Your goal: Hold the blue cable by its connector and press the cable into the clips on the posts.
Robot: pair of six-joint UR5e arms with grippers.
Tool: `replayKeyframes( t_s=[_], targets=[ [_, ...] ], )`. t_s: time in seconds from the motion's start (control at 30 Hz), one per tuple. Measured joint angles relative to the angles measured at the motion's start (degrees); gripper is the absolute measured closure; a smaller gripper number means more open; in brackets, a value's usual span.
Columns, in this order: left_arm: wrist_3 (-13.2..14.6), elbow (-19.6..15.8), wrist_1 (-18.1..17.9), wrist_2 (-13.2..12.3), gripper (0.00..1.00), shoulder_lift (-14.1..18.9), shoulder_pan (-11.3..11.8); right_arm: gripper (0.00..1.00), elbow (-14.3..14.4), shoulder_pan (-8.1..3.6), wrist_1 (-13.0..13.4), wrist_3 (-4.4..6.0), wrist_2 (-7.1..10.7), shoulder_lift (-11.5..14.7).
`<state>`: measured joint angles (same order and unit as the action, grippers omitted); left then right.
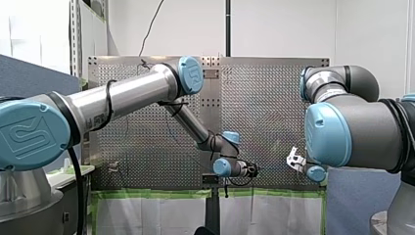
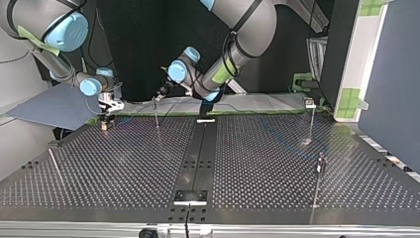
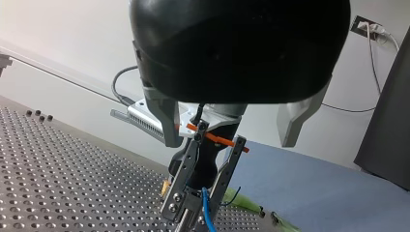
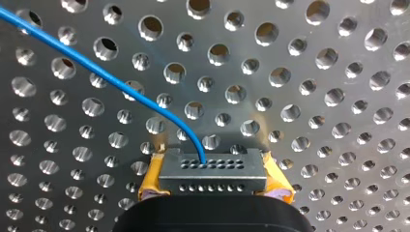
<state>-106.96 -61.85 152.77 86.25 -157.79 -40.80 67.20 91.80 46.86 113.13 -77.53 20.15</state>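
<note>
In the right wrist view my right gripper (image 4: 212, 186) is shut on the grey multi-hole connector (image 4: 212, 169), yellow pads on both its ends, just above the perforated table (image 4: 314, 96). The blue cable (image 4: 96, 72) leaves the connector's face and curves away over the holes. In the top view this gripper (image 2: 105, 120) hangs low at the far left. My left gripper (image 3: 229, 142) is open, its metal fingers (image 3: 167, 123) spread wide around a post's clip (image 3: 193, 164) with an orange pin. A short run of blue cable (image 3: 208, 220) shows at the clip's base. In the top view my left gripper (image 2: 161, 94) sits atop a thin post (image 2: 157, 116).
Two more thin posts (image 2: 311, 119) (image 2: 319, 171) stand at the top view's right. A black strip (image 2: 198, 153) runs down the table's middle. A blue-grey panel (image 2: 49, 106) lies behind my right gripper. Green tape marks the far edge (image 2: 277, 99).
</note>
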Motion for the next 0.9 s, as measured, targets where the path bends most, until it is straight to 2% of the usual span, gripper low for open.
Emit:
replayKeyframes(
  t_s=[0.63, 0.73, 0.9],
  targets=[
    [0.08, 0.08, 0.02, 0.02, 0.00, 0.00, -0.03, 1.00, 0.00, 0.07, 0.00, 0.00, 0.00, -0.14],
    [0.61, 0.08, 0.20, 0.35, 0.00, 0.00, -0.10, 1.00, 0.00, 0.08, 0.00, 0.00, 0.00, -0.14],
    [2.74, 0.06, 1.76, 2.35, 0.00, 0.00, -0.17, 1.00, 0.00, 0.09, 0.00, 0.00, 0.03, -0.15]
  ],
)
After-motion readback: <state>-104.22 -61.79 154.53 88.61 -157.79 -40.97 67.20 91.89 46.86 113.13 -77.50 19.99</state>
